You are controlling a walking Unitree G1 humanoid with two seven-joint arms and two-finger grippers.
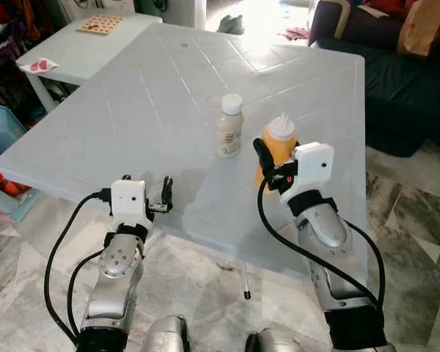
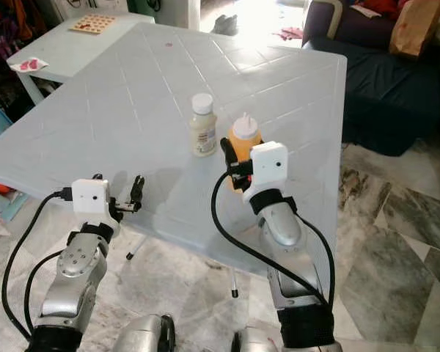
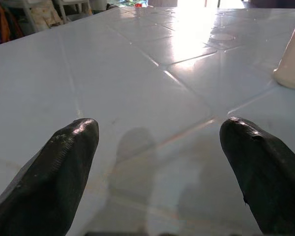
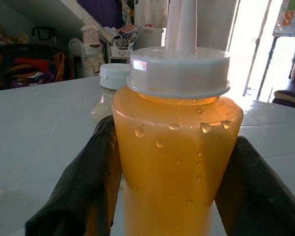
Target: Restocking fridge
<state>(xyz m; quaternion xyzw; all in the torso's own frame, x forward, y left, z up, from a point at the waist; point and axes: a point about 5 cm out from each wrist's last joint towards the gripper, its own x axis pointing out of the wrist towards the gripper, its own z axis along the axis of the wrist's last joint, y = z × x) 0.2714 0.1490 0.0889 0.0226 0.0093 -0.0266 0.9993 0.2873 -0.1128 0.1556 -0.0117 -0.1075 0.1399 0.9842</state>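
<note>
Both silver arms rise toward the pale tiled table (image 1: 132, 110). Right gripper (image 1: 268, 170) is at the table's near edge with its black fingers (image 4: 83, 191) clamped on either side of the orange squeeze bottle (image 1: 279, 150), white nozzle cap on top, droplets on its body; the bottle looks upright, though its base is hidden, so can't tell whether it rests on the table. Just beside it, toward the table's middle, stands the cream-coloured bottle with a white cap (image 1: 229, 126), untouched. Left gripper (image 1: 155, 192) hovers over the near edge of the table, fingers spread, holding nothing. Step in hand looks like the pick-up of the orange bottle for the fridge. Next move likely calls for backing away from the table with it, clear of the neighbouring bottle, then carrying it off; no fridge seen from the table.
</note>
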